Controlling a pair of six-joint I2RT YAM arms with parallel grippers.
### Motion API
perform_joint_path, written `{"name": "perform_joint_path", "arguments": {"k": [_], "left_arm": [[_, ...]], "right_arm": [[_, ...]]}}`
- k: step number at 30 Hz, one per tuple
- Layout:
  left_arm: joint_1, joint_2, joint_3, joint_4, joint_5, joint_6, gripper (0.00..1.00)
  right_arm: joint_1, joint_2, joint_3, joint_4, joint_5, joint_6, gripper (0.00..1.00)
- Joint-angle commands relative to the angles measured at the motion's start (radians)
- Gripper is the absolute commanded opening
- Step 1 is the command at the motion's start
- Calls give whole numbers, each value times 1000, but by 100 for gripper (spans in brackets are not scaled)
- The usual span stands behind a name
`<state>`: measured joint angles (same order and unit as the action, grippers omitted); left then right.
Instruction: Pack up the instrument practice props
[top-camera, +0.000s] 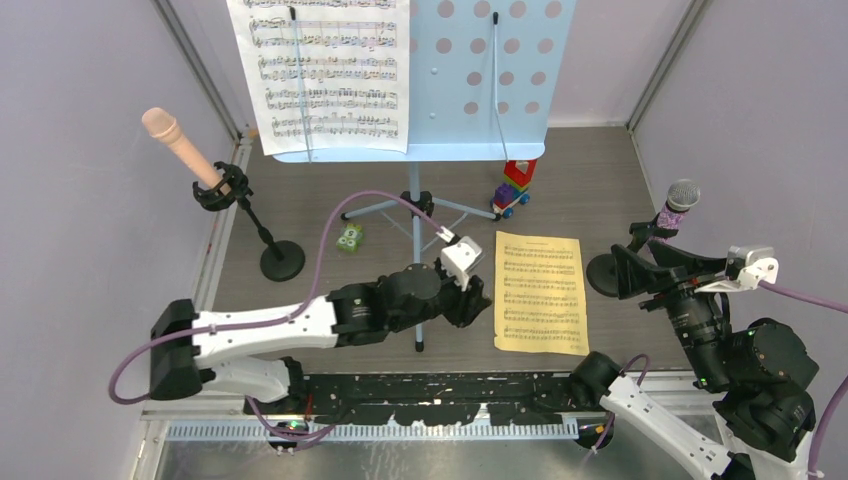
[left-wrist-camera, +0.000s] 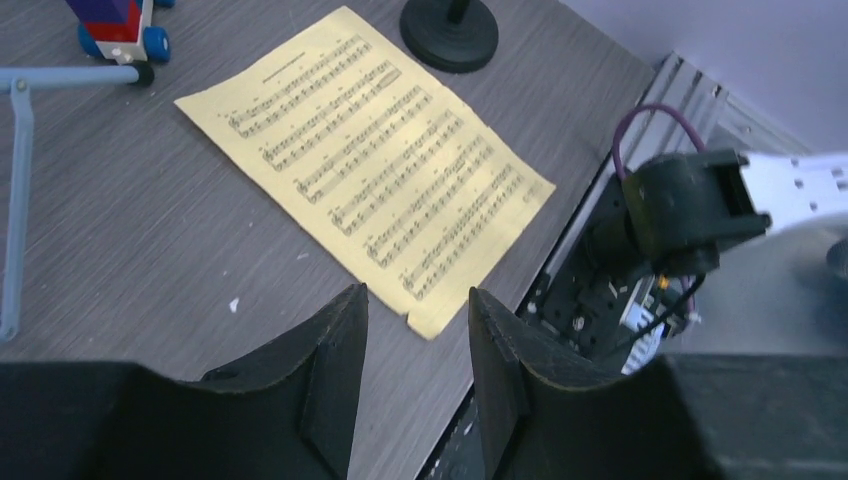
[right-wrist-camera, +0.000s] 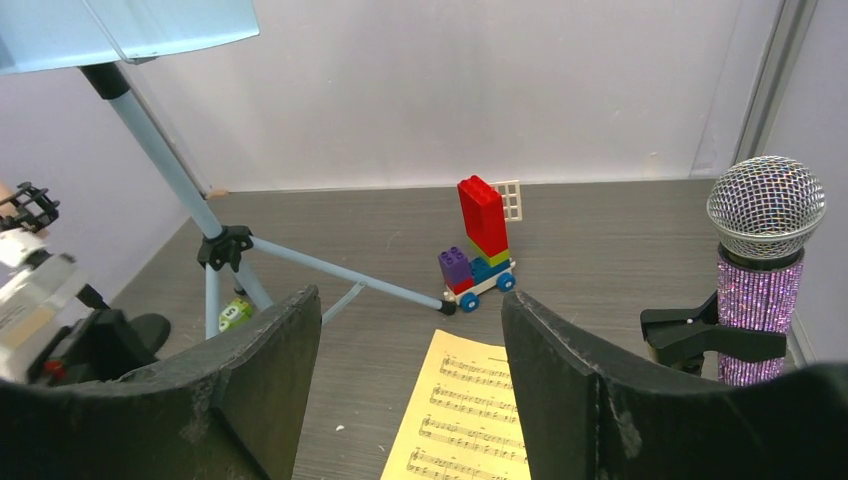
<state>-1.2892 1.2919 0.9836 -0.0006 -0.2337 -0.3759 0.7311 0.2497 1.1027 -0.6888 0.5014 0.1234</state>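
The desk (top-camera: 600, 180) is closed in by lilac walls on the left, right and far sides, and a black rail is seen along its near edge. The yellow score sheet (top-camera: 541, 293) is laid flat right of centre, its near corners close to that edge. Bare wood is open between its left edge and the near tripod leg of the pale-blue music rack (top-camera: 490, 80); only a narrow strip is open between its right edge and the round base of the right mic holder (top-camera: 603, 273). The white score sheet (top-camera: 325, 75) is propped on the rack's left half at the far side. The peach microphone (top-camera: 180, 140) is held tilted in the left mic holder (top-camera: 282, 260) by the left wall, and the purple glitter microphone (right-wrist-camera: 765, 260) is clipped into the right holder, close to the right wall. A toy brick car (top-camera: 513, 187) is parked by the tripod's right foot, a small green block (top-camera: 349, 237) by its left.

The left arm is stretched low across the desk, over the near tripod leg. Its end effector (left-wrist-camera: 418, 335) is parted and empty, with the yellow sheet's near left corner just ahead of the fingertips. The right end effector (right-wrist-camera: 410, 330) is spread wide, nothing held, and kept level beside the purple microphone, faced toward the brick car.
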Motion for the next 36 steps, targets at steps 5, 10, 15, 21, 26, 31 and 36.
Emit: {"name": "perform_joint_path", "arguments": {"k": [5,10,15,21,26,31,36], "left_arm": [[-97,-312,-68,-210,-93,78,43],[-158,-408,-52,-252,-149,100,43],[-202,-410,28,-301,-191,143,42],[-205,-326,204,-368,-224,263,41],[-205,-218,419,-427,-242,389,41],[-205,-121,626,-492,-280,537,40],[-178,18,844,-605,-253,598,41]], "right_arm": [[1,30,-1,58,20,0,71],[1,36,-29,96,9,4,71],[1,47,-29,103,-12,14,71],[0,80,-7,93,-34,23,72],[1,108,3,92,-54,34,72],[1,125,13,91,-77,41,72],[0,162,36,64,-95,41,75]]}}
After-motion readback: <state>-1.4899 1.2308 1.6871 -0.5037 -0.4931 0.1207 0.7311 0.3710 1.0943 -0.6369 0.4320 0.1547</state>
